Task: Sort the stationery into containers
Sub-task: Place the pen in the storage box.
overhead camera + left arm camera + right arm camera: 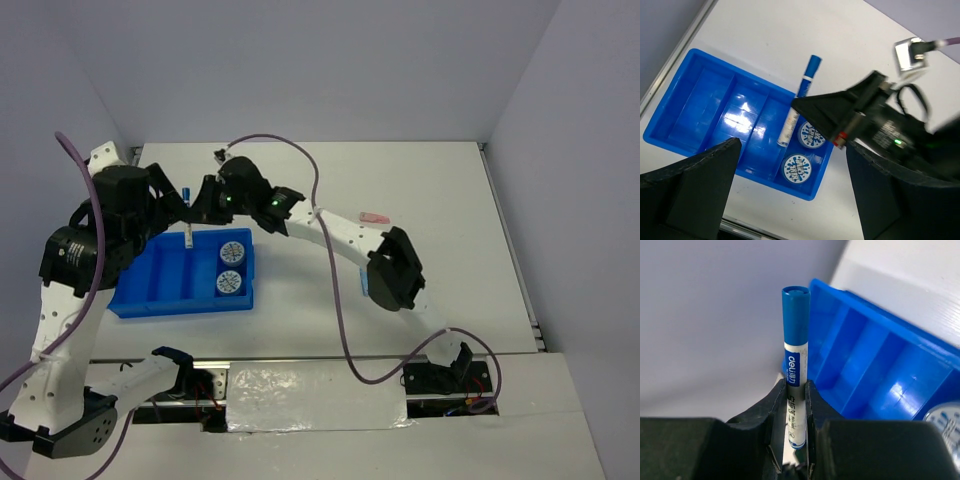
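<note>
Right pincer point(796, 390) is clamped on the white barrel of a marker pen point(795, 355), its blue cap pointing away from the fingers. Seen from the left wrist, the pen crosses the far rim of the blue divided tray point(705, 100). Its white end sits over the compartment just beside the end one, which holds a blue-and-white tape roll point(811, 135) and a second tape roll point(797, 168). The pen hangs well clear of the tray floor. Left pincer point(792, 145) hangs above the tray, jaws spread wide, holding nothing. A small pink item point(374, 216) lies on the worktop point(450, 200), well apart from the tray.
</note>
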Motion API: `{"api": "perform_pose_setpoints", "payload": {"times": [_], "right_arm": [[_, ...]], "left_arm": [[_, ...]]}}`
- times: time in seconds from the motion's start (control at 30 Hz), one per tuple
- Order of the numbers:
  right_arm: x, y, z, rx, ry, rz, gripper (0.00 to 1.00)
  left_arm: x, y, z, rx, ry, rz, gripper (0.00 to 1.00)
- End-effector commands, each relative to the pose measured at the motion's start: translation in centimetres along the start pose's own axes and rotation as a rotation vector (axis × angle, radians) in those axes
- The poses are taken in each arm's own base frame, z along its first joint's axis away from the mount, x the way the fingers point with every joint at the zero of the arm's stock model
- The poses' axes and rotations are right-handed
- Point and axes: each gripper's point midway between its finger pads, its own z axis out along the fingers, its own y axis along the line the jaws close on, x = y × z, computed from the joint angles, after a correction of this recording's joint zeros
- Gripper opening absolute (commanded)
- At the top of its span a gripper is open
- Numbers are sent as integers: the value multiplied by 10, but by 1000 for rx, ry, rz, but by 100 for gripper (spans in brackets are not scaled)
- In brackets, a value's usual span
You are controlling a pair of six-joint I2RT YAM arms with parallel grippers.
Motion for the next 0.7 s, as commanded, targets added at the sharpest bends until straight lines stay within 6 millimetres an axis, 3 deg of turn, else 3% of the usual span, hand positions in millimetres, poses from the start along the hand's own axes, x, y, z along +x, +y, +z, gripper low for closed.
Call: {"api": "perform_pose_setpoints", "payload": {"times": [0.0, 0.13, 0.27, 0.5, 0.63, 0.67], "right_arm": [[21, -19, 26, 39, 54, 69, 5], [35, -29, 28, 105, 52, 66, 7], [48, -57, 22, 214, 51, 95, 9], [72, -62, 13, 292, 93, 85, 17], [70, -57, 7, 287, 87, 77, 47], [62, -45, 1, 266, 69, 71, 52]], "left_arm": [[-9, 2, -4, -20, -27, -27, 99], [-7, 10, -5, -41, -37, -18, 99], [-5, 13, -5, -47, -44, -1, 99], [-1, 17, -1, -61, -48, 26, 99], [-1, 15, 0, -56, -48, 43, 99], [-1, 15, 0, -57, -49, 46, 99]]}}
